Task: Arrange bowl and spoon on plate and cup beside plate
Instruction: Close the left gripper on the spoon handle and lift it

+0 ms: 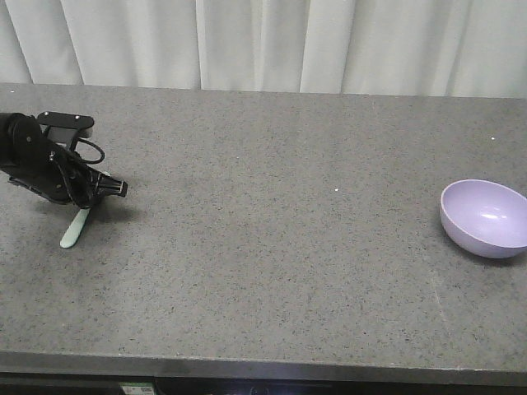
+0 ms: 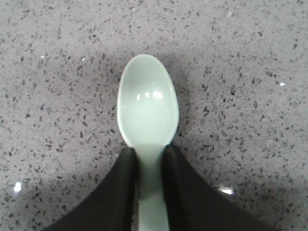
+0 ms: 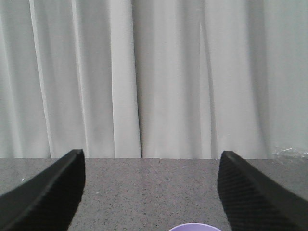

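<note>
Your left claw is clamped on the spoon. Its two dark fingers press either side of the neck, just behind the spoon's bowl. This is close to the left edge of the worktop, where one pale end of the spoon pokes out beneath the left claw. The spoon is not lifted but resting on the stone.

Treat the spoon as very light, stiff and glossy. A thin, rounded handle like this may twist or slide between the pads, so the neck is a sensible hold: the widening bowl stops it slipping forward. Keep it level as you carry it.

Your right claw is spread wide with nothing in it. It is held up short of the lilac bowl by the right edge, and only a sliver of the rim shows in the right wrist view. The bowl looks light, rigid and smooth, so pinch its wall across the rim. Neither plate nor cup is in view.
</note>
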{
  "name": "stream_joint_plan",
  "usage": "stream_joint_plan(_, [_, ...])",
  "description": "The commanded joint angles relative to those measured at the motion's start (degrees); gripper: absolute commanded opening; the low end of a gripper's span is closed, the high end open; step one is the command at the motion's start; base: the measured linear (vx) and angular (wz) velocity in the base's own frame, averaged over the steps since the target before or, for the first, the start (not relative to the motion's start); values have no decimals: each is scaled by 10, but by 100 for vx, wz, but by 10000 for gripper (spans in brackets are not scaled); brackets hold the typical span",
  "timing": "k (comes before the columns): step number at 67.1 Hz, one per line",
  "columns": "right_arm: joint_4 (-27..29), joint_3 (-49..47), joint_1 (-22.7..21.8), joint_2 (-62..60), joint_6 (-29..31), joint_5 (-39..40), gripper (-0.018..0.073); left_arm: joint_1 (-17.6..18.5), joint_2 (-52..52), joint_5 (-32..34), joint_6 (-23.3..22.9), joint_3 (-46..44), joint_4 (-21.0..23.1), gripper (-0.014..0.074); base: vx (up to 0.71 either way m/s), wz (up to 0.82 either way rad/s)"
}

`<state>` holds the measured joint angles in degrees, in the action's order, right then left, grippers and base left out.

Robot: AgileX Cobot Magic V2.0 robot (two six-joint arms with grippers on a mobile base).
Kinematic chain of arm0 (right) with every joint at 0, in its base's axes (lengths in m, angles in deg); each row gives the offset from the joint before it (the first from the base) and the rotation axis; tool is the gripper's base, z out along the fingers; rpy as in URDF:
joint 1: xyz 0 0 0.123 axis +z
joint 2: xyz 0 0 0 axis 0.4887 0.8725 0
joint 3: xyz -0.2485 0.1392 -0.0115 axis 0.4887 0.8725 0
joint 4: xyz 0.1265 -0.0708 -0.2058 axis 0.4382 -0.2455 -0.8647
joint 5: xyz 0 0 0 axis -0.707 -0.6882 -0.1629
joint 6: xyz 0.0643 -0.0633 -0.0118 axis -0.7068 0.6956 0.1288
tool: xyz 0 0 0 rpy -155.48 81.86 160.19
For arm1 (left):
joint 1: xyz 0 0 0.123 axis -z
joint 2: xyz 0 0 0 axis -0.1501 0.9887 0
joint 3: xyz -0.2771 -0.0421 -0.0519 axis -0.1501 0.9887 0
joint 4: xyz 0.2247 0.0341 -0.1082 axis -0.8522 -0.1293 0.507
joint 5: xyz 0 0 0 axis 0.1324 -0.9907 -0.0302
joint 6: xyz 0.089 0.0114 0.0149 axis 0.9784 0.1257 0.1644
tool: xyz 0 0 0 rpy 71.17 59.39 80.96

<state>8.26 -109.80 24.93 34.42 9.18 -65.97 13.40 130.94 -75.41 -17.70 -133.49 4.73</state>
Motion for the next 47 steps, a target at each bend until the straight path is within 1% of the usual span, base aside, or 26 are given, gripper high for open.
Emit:
stream_joint_plan(1, [3, -19, -3, 7, 5, 38, 561, 2, 6, -98, -4, 9, 5, -8, 0, 0])
stream_joint_plan(16, [3, -19, -3, 7, 5, 39, 561, 2, -13, -91, -5, 9, 5, -8, 0, 0])
stream_joint_plan(34, [3, -19, -3, 7, 5, 42, 561, 1, -83, -64, -6, 9, 9, -8, 0, 0])
stream_joint_plan(47, [3, -19, -3, 7, 4, 59, 561, 1, -134, -53, -9, 9, 9, -8, 0, 0])
